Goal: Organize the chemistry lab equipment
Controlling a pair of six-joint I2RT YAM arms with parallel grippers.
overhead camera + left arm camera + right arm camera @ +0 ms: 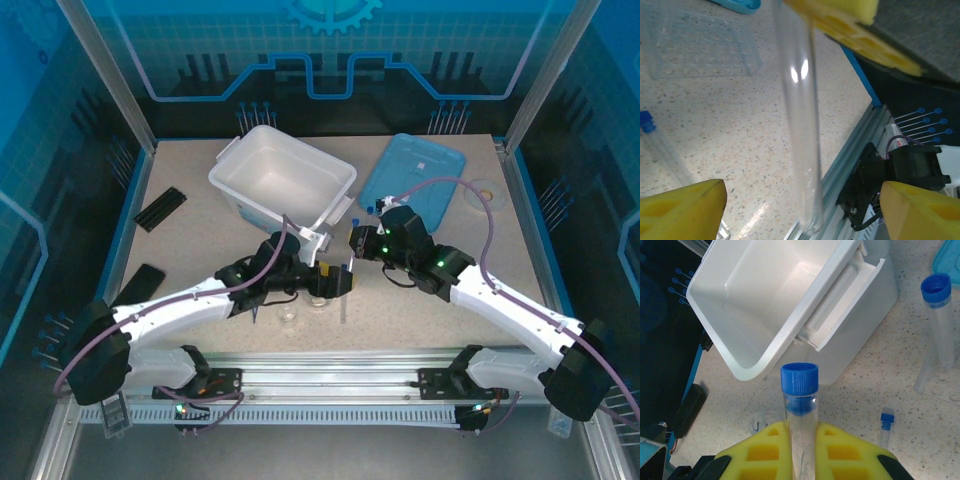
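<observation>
Near the white plastic bin (285, 175), the right end effector (801, 440) holds a clear blue-capped tube (799, 382); the left end effector (800, 210) (spread wide) surrounds it.

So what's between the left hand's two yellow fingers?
A clear blue-capped tube, held from above by the right hand. In the left wrist view its lower end hangs between the fingers of the open left hand, touching neither.

Robot lab test cell. Speckled bench (200, 250) fenced by aluminium frame posts (105, 75); blue circuit-print panels (400, 60) behind the white bin (283, 180). Lab kit near the bin: blue-capped tube (799, 385), clear tube rack (700, 45). Arm bases (215, 380) on a rail (330, 375) in front of the bin.
</observation>
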